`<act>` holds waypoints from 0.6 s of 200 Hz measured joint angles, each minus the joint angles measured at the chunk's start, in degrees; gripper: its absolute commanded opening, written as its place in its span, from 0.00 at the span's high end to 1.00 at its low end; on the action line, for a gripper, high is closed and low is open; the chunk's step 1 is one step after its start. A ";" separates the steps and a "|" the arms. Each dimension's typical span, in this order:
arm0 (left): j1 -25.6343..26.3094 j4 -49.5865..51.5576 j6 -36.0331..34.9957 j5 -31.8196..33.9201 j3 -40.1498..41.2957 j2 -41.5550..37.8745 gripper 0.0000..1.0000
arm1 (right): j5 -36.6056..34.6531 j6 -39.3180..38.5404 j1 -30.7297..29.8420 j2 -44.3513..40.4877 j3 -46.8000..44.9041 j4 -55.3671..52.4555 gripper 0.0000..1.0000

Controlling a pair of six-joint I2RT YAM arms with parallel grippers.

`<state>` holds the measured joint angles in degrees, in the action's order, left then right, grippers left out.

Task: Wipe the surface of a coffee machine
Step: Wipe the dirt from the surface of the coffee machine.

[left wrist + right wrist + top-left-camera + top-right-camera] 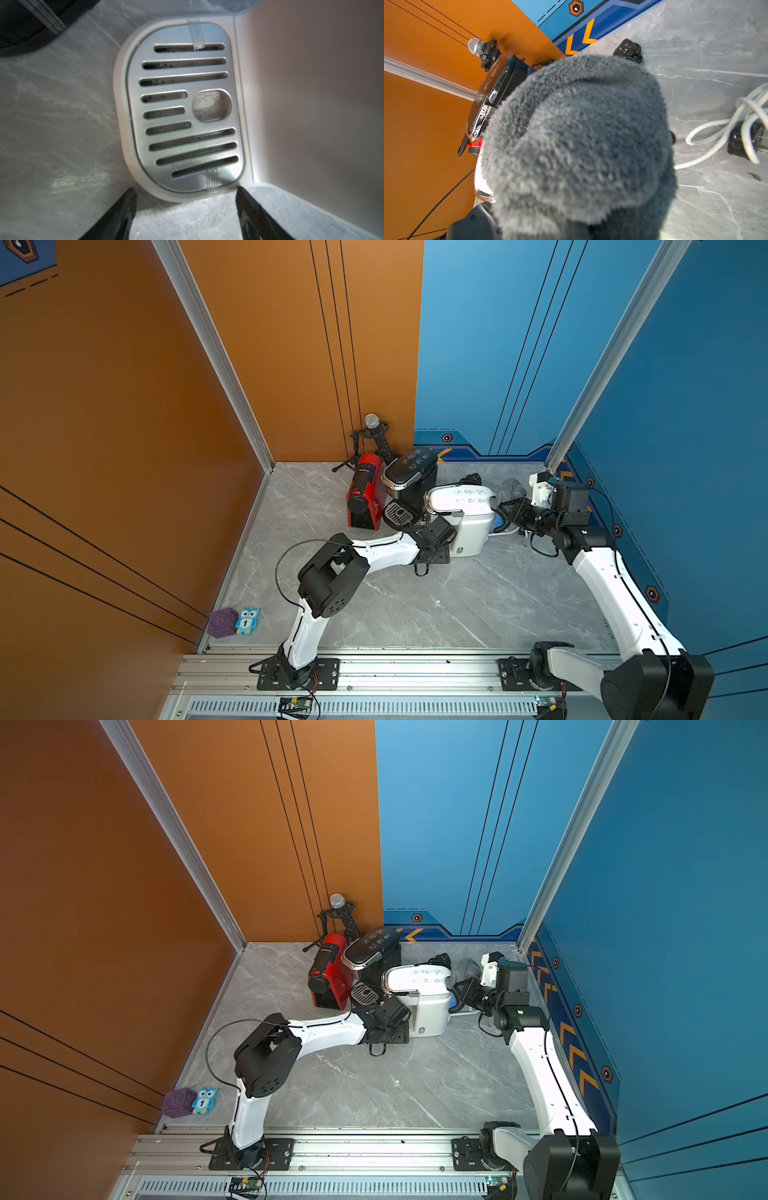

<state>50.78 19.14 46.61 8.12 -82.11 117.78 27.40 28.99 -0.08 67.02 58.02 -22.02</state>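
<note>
Three coffee machines stand on the marble table; my landmark is the white coffee machine. The black coffee machine is just beside it on the orange-wall side, and the red coffee machine is beyond that one. A microphone stands behind those two, by the back wall.

The left gripper is low at the white machine's front. In the left wrist view its fingers stand wide apart with nothing between them. The slotted drip tray lies just past the tips, with dark specks in its slots.

The right gripper is at the white machine's rear, closed tight on the grey cloth. The cloth fills the right wrist view and hides the fingertips. It sits against the rear top edge of the machine, but I can't tell if it actually touches.

A white cord is coiled on the table behind the machine.
</note>
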 measured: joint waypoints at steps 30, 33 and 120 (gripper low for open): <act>0.09 0.63 1.16 0.00 -0.42 0.28 0.24 | -1.05 0.00 0.13 1.49 -6.43 4.76 0.89; 0.13 0.79 1.27 0.00 -0.52 0.33 0.24 | -1.20 0.00 0.13 1.95 -6.91 5.07 0.89; 5.27 0.90 0.48 -1.22 -6.45 4.79 0.24 | -3.76 -0.02 0.72 17.33 -7.28 6.14 0.89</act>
<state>56.05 20.03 47.09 6.90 -88.55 122.56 23.64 28.97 0.64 84.36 50.74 -15.88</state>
